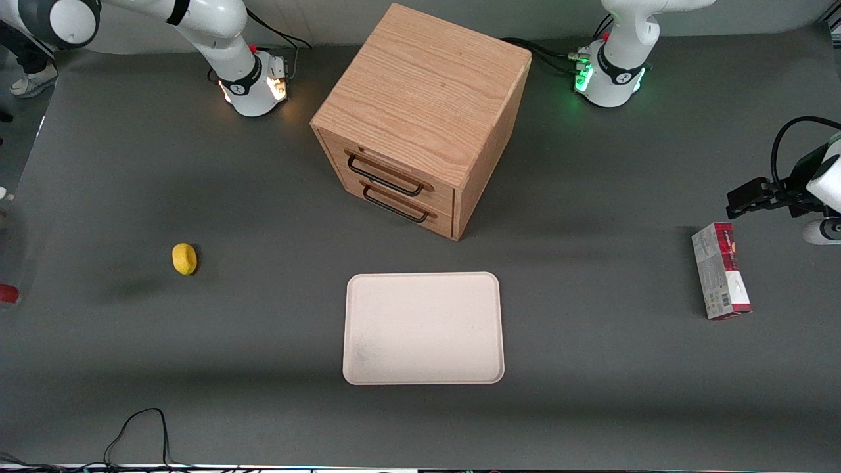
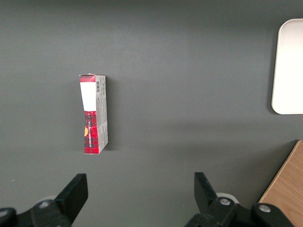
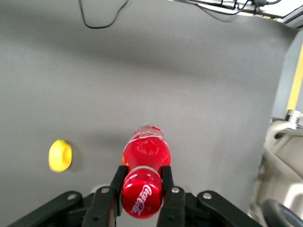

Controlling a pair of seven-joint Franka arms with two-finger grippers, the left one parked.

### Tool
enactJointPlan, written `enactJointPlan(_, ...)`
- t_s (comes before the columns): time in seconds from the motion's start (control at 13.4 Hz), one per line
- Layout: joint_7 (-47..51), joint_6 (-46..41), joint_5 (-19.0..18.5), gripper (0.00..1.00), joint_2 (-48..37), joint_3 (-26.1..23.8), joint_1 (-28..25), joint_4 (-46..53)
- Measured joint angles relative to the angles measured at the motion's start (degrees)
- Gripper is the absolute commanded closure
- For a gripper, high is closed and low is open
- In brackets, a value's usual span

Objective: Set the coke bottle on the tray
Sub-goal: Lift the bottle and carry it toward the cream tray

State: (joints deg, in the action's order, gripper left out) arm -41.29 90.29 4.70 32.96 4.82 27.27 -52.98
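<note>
My right gripper [image 3: 143, 177] is shut on the coke bottle [image 3: 146, 150]. Its two black fingers [image 3: 119, 176] clamp the red cap with the white script logo. The red body hangs below the fingers over the grey table. In the front view only a red sliver of the coke bottle [image 1: 6, 293] shows, at the working arm's end of the table. The cream tray [image 1: 424, 327] lies flat mid-table, nearer the front camera than the cabinet and well away from the gripper. Nothing lies on it. One end of the tray [image 2: 289, 66] shows in the left wrist view.
A small yellow lemon-like object [image 1: 184, 258] lies on the table between the gripper and the tray, close to the bottle [image 3: 60, 155]. A wooden two-drawer cabinet [image 1: 420, 112] stands mid-table. A red-and-grey carton [image 1: 721, 279] lies toward the parked arm's end. A black cable [image 1: 141, 427] lies near the front edge.
</note>
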Motion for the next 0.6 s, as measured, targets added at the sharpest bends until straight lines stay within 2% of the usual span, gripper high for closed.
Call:
enactJointPlan(0.22,-0.05,-5.46,-0.27,1.0,-6.36,0.33,0.13,-0.03)
enactJointPlan(0.45,-0.05,-7.65,-0.24,1.0,-8.85,0.15,-0.4,-0.22)
enactJointPlan(0.6,3.0,-8.95,-0.67,1.0,-8.82,-0.15,-4.36,-0.27)
